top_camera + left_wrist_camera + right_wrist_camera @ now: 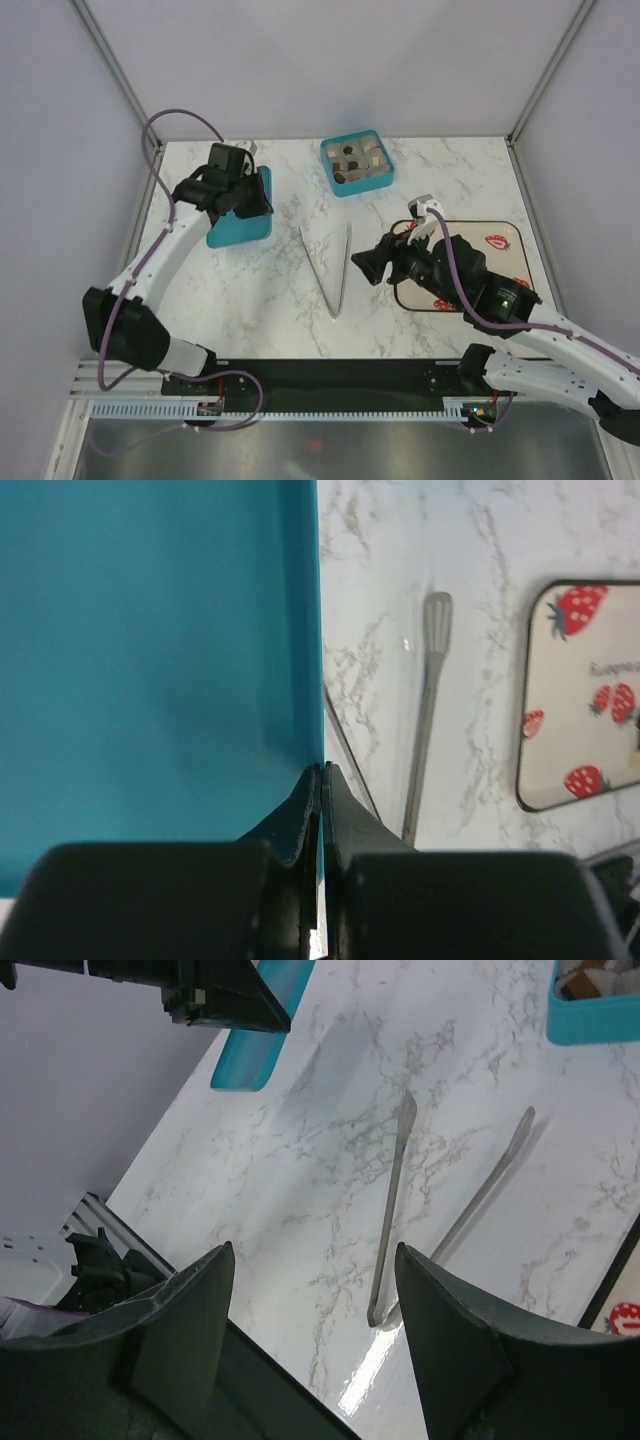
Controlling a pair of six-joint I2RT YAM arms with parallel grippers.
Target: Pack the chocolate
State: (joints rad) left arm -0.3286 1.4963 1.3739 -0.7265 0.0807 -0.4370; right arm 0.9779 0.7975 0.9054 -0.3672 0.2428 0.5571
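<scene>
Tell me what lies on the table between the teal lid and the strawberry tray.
Only the metal tongs, spread in a V on the bare marble table; the top view shows it.

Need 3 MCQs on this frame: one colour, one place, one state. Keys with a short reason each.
1. What colour is the compartment box holding the chocolate?
A) red B) teal C) yellow

2. Where do the metal tongs lie?
A) on the marble table, between the teal lid and the strawberry tray
B) inside the box
C) on the tray

3. What is the left pincer doing?
A) open wide above the tongs
B) holding a chocolate
C) shut on the lid's edge

Key:
1 B: the box walls show teal in the top view.
2 A: the top view shows both tong arms on bare marble, apart from lid and tray.
3 C: in the left wrist view the fingers meet with the lid's edge between them.
</scene>
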